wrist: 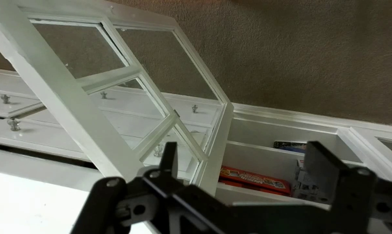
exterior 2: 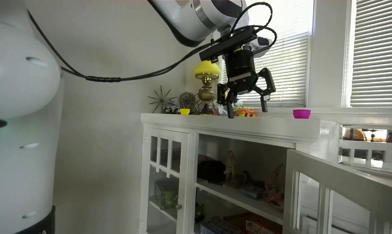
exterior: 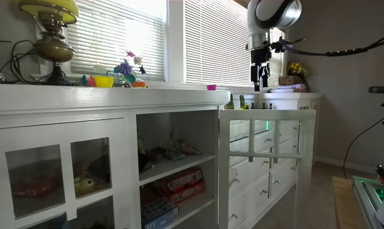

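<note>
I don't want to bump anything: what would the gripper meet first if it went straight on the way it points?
Probably the open cabinet door, which shows below the gripper in an exterior view. Depth is unclear, though: it might slip past toward the carpet.

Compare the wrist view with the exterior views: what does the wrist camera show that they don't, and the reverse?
Only the wrist view: a dark, partly blue item, too small to identify, in the lowest compartment of the white cabinet.

Only the exterior views, both of them: the yellow-shaded lamp, the small pink cup, the window blinds and the robot's arm.

Shared: the gripper, jaws apart with nothing between them; the open glass-paned door; red packaging on a shelf.
</note>
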Available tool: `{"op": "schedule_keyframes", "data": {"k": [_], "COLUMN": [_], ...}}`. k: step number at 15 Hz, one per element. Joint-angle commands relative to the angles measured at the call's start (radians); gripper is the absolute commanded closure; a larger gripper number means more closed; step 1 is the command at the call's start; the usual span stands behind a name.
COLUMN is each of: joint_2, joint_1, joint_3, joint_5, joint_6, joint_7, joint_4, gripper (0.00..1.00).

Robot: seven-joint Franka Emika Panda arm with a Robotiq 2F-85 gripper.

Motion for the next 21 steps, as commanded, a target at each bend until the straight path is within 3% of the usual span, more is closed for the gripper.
{"op": "schedule_keyframes", "data": {"k": [1, 7, 14, 15, 17, 21], "joint_2": [0.104, 0.296, 0.527, 0.431, 0.485, 0.516], "joint_1": [0.013, 0.024, 0.031, 0.033, 0.031, 0.029], "joint_3": [-0.009, -0.008, -0.009, -0.006, -0.005, -0.005], "joint_5": [0.038, 0.107, 0.378, 0.306, 0.34, 0.345], "joint_6": [-0.029, -0.069, -0.058, -0.023, -0.024, -0.028], "joint_7": [0.037, 0.107, 0.106, 0.091, 0.091, 0.092], "joint_4": [0.116, 0.363, 0.716, 0.571, 0.649, 0.683], "gripper": [0.0, 0.0, 0.0, 0.0, 0.0, 0.0]}}
